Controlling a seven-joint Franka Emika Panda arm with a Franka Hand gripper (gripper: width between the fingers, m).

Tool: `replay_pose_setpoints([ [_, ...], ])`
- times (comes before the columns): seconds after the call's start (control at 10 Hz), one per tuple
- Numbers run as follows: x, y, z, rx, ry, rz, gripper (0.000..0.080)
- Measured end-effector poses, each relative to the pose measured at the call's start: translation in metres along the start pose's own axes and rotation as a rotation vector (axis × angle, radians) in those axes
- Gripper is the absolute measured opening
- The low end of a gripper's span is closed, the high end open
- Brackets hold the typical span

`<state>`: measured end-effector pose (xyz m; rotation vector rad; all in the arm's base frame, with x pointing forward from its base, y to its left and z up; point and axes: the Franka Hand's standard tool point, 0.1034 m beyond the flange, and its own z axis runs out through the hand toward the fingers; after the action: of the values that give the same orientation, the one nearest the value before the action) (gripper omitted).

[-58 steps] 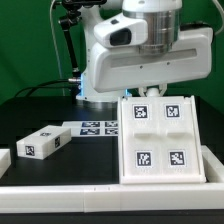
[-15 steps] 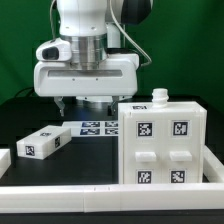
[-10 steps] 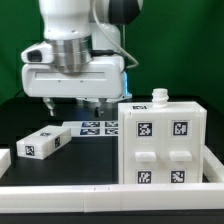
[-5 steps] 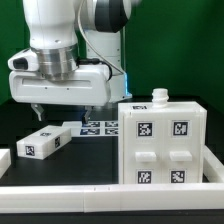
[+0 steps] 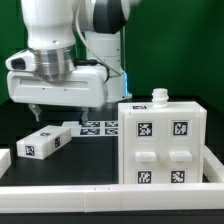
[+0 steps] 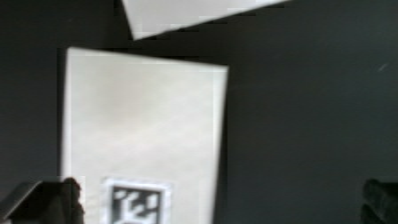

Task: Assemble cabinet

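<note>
The cabinet shell (image 5: 160,140) stands at the exterior view's right, a white box with several tags on its front and a small peg (image 5: 158,96) on top. A long white tagged block (image 5: 42,140) lies on the black table at the exterior view's left. My gripper (image 5: 60,114) hangs above that block, open and empty, fingers apart and clear of it. In the wrist view the block (image 6: 143,130) shows as a white slab with a tag (image 6: 137,200). The dark fingertips (image 6: 54,203) stand at the frame's two edges around my gripper (image 6: 217,205).
The marker board (image 5: 100,127) lies flat between the block and the cabinet shell. Another white part (image 5: 4,160) pokes in at the exterior view's far left. A white rim (image 5: 110,190) runs along the table's front. A white corner (image 6: 196,12) shows in the wrist view; which part it is I cannot tell.
The arm has swung from over the cabinet shell toward the exterior view's left and now hangs over the long block. In the last half second it barely moved. The cabinet shell, tilted before, now stands upright; the other parts have not moved.
</note>
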<state>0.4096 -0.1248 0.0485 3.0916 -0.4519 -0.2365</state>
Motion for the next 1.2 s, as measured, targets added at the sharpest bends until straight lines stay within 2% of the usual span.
replay_pose_setpoints([
  [0.2, 0.006, 0.010, 0.001, -0.005, 0.019, -0.012, 0.0796],
  [0.7, 0.005, 0.007, 0.003, -0.007, 0.013, -0.026, 0.0796],
  [0.9, 0.006, 0.028, 0.017, 0.003, -0.006, -0.020, 0.0796],
  [1.0, 0.009, 0.037, 0.019, 0.010, -0.005, -0.014, 0.0796],
  [1.2, 0.008, 0.038, 0.022, 0.015, -0.010, -0.007, 0.0796],
])
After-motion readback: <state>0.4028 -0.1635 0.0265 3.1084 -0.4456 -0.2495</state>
